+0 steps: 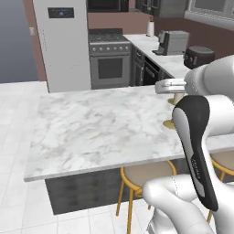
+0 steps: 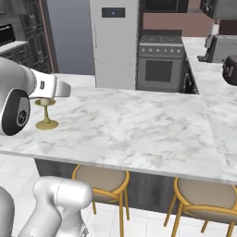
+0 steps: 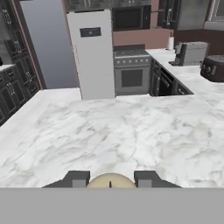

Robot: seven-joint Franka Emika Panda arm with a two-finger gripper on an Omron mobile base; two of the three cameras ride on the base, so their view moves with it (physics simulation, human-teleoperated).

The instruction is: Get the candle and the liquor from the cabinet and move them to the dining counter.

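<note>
I have the gripper [image 3: 110,178] well above the dining counter [image 3: 131,131]; in the hand view its two dark fingertips [image 3: 78,178] stand on either side of the candle [image 3: 110,181], whose cream-white top sits right between them at six o'clock of the picture; the jaws are at a narrow setting and appear to be holding the candle, though I cannot see the contact itself.

In the right base view the candle [image 2: 45,101] hangs upright from the gripper at about nine o'clock, its gold candlestick base in the air, off the marble; the white hand reaches over it from the left and hides the upper part of the wax. In the left base view I see the gold stem and round base of the candle [image 1: 172,119] at about three o'clock, just under the hand and partly behind my arm's dark-trimmed link, held in the air off the dining counter [image 1: 100,132].

Round tan stools [image 2: 101,180] with gold frames are tucked under the near edge of the slab; beyond it, at twelve o'clock in the hand view, stand a white fridge [image 3: 92,52] and a steel oven range [image 3: 131,72]; a marble worktop [image 3: 192,76] at two o'clock carries a toaster [image 3: 190,52] and a dark round appliance [image 3: 213,68].
</note>
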